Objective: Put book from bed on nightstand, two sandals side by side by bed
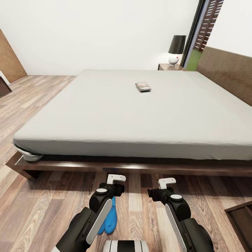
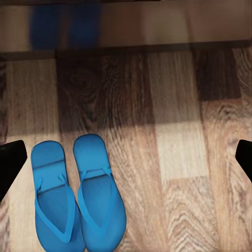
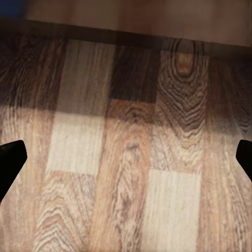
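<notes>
Beneath the left tool (image 1: 116, 179), spread wide and empty, the sandals (image 2: 76, 197) lie paired on the floor. Right tool (image 1: 167, 182) likewise wide. The book (image 1: 143, 86) rests far ahead mid-bed (image 1: 105, 115); fetching it likely means repositioning closer.

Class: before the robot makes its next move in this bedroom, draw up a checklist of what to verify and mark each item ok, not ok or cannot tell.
1. Sandals side by side: ok, both lie parallel on the floor, edges touching.
2. Sandals next to the bed: ok, they lie just before its frame.
3. Book on a nightstand: not ok, it lies mid-mattress.
4. Left claw free: ok, open and empty.
5. Right claw free: ok, open and empty.
6. Room on the nightstand beside the lamp: cannot tell.
</notes>
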Tool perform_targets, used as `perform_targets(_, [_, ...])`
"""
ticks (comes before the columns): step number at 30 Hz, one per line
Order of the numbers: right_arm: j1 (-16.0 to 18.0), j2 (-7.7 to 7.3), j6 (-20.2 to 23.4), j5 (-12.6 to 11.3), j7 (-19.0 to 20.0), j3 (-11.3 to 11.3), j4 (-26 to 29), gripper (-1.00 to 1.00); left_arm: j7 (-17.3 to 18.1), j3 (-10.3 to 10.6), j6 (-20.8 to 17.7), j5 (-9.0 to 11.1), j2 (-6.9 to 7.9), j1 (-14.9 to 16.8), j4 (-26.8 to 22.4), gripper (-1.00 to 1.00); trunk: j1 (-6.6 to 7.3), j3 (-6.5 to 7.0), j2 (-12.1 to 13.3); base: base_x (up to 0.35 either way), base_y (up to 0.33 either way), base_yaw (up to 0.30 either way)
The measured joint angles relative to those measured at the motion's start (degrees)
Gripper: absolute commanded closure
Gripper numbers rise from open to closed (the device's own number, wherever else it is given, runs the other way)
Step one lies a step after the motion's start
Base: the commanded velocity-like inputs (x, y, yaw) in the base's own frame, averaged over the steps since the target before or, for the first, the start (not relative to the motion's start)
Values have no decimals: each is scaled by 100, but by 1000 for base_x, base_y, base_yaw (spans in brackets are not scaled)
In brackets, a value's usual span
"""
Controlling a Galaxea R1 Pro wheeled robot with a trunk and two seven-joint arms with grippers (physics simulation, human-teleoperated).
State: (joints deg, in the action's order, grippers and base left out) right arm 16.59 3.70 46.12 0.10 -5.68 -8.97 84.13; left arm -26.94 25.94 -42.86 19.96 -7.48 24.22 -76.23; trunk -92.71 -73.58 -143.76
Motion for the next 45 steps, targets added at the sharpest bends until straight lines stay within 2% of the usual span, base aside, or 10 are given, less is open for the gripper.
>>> perform_targets(18, [3,0,-1,0,0,7,-6,-100,0,0,0,0,0,0,-8,-100,0,130,0,0,0,0])
perform_targets(45, [0,0,-1,0,0,9,-7,-100,0,0,0,-6,0,0,8,-100,0,154,0,0,0,0])
